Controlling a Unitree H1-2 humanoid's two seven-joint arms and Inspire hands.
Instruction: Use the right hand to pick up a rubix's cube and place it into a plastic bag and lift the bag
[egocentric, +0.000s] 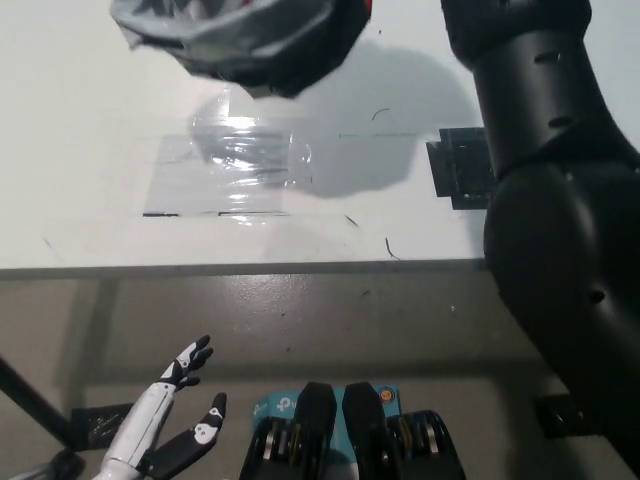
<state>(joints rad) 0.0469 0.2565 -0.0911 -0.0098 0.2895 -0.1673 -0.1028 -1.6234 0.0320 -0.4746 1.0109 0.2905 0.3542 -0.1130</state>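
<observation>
From the head camera, one plastic bag (245, 45) is hanging at the top edge of the picture, clear of the white table (90, 120) and throwing a broad soft shadow onto the surface beneath it. The bag is grey, thin and crinkled, its skin catching dull highlights, with a darker underside and a sliver of red showing at its upper right rim. Its top is running out of the frame, so the mouth and whatever is inside are not showing; no cube is visible.

The black right arm (550, 190) is filling the right side, a thick, smooth, matte limb built of rounded segments, rising from the bottom right to the top edge beside the bag. Its hand is lying beyond the frame, so how it is gripping cannot be told.

The white left hand (170, 420) is resting low at the bottom left, below the table edge, holding nothing, with its dark-tipped fingers spread apart.

On the table, one glossy rectangle of clear film (225, 175) is lying flat and wrinkled, shining where light hits it. One dark square patch (458, 168) is sitting near the right arm. A few thin dark scratches are marking the tabletop.
</observation>
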